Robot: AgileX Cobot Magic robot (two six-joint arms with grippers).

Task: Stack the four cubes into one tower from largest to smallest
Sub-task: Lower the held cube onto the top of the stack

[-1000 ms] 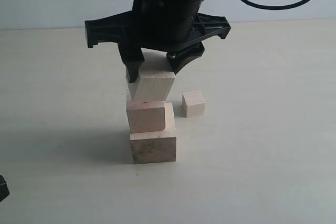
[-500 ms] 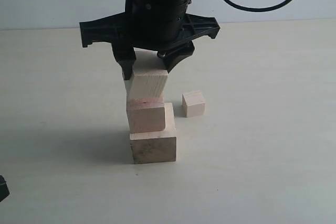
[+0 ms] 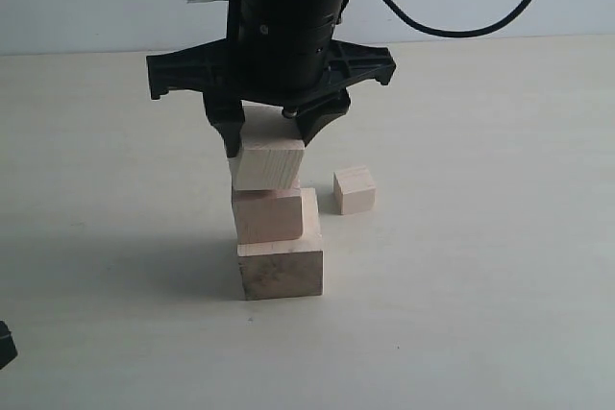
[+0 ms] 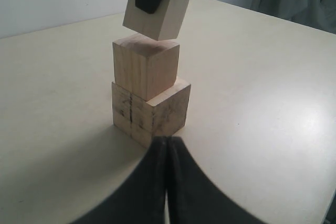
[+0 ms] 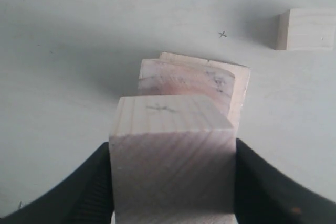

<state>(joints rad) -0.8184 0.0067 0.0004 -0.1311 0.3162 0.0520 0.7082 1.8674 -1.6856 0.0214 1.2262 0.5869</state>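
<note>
Pale table (image 3: 480, 285) carries the largest cube (image 3: 281, 274) with the second cube (image 3: 268, 217) on top. My right jaws are clamped on the third cube (image 3: 270, 164), tilted right over the second; whether they touch I cannot tell. The smallest cube (image 3: 355, 189) sits near them, apart. My left jaws are pressed together.

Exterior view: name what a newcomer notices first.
The big black right gripper dominates the middle, clamping the third cube, tilted, right over the two-cube stack. The smallest cube sits alone on the table just right of the stack.
</note>
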